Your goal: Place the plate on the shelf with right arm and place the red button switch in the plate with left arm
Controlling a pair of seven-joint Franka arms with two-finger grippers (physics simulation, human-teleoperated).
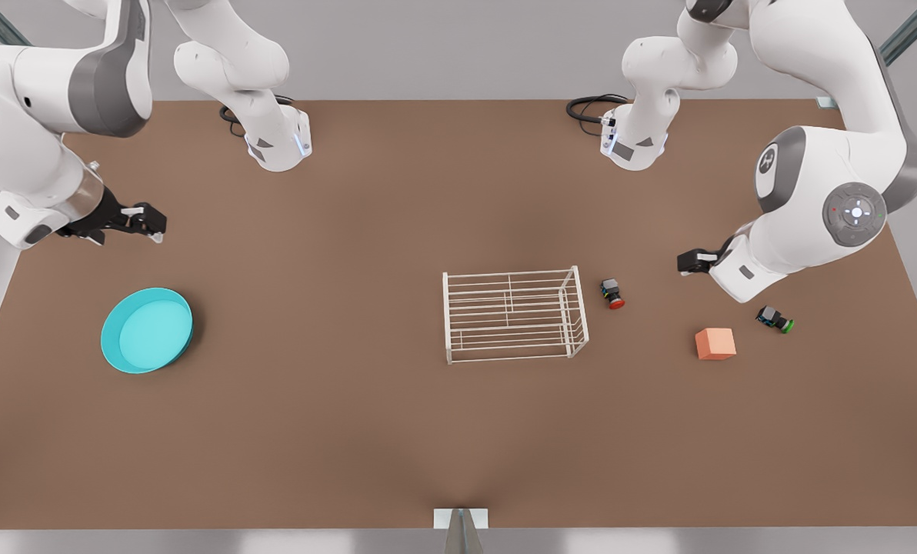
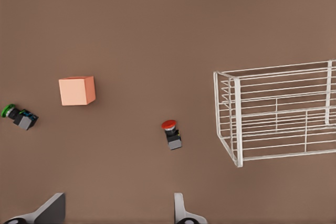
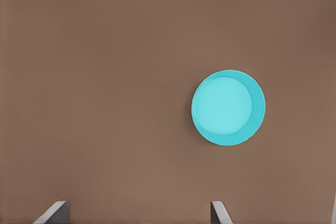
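Observation:
The teal-blue plate (image 1: 147, 331) (image 3: 227, 107) lies flat and empty on the brown table at the front view's left. My right gripper (image 1: 151, 223) (image 3: 137, 212) hovers open above and behind it, apart from it. The white wire shelf (image 1: 447, 317) (image 2: 237, 121) stands mid-table with nothing on it. The red button switch (image 1: 612, 294) (image 2: 171, 133) lies on its side just off the shelf's end, on the front view's right. My left gripper (image 1: 689, 261) (image 2: 118, 211) hangs open above the table farther toward that side, holding nothing.
An orange cube (image 1: 715, 343) (image 2: 77, 90) and a black switch with a green cap (image 1: 774, 318) (image 2: 18, 116) lie near the left arm's wrist. Both arm bases (image 1: 278, 142) (image 1: 634, 142) stand at the table's far edge, with cables beside them.

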